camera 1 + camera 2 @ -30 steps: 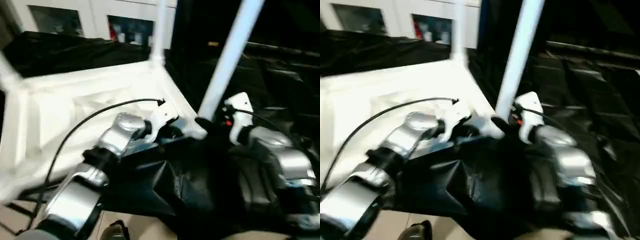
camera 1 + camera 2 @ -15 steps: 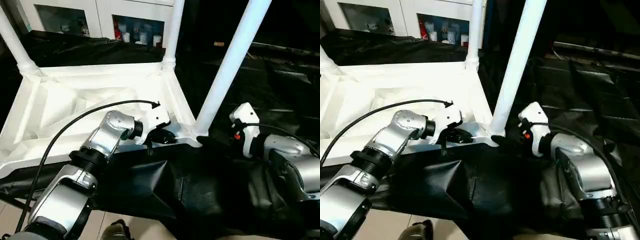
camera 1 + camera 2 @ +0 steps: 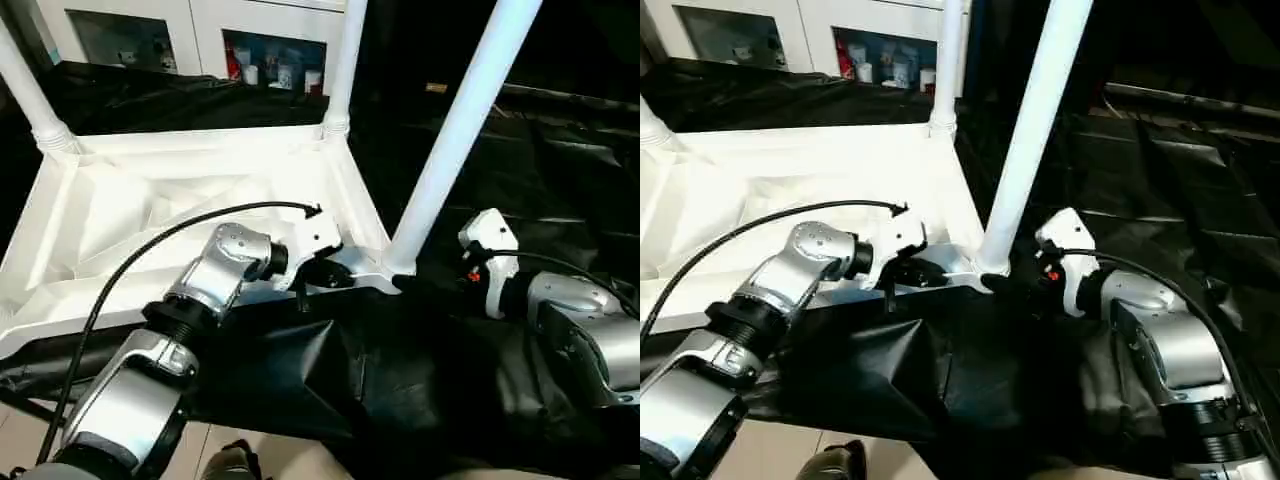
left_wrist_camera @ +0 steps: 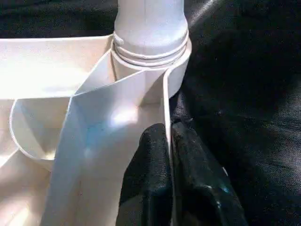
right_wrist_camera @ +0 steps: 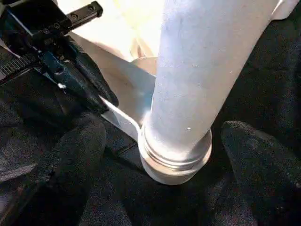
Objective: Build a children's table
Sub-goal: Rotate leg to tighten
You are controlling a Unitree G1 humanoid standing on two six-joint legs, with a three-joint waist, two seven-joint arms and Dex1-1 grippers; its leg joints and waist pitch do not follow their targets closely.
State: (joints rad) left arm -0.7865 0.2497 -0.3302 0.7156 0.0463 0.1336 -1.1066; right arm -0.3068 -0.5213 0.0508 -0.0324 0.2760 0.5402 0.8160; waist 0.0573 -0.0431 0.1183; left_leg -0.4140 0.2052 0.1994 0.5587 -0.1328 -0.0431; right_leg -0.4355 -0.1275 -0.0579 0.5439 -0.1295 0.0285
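Note:
The white tabletop lies upside down on black cloth, ribbed underside up. Three white legs stand in its corner sockets: far left, far right and near right. My left gripper is shut on the tabletop's thin near rim, one black finger on each side of the wall, just beside the near right socket. My right gripper is open. Its fingers stand on either side of the near right leg's base, with a gap on both sides.
A white cabinet with glass doors stands behind the work. Black cloth covers the surface under and to the right of the tabletop. A black cable arcs over my left forearm. Floor tiles show at the near left.
The head view has shifted and steadied since a second ago. Both grippers stay at the near right corner, the left one still on the rim. In the last half second nothing has visibly moved.

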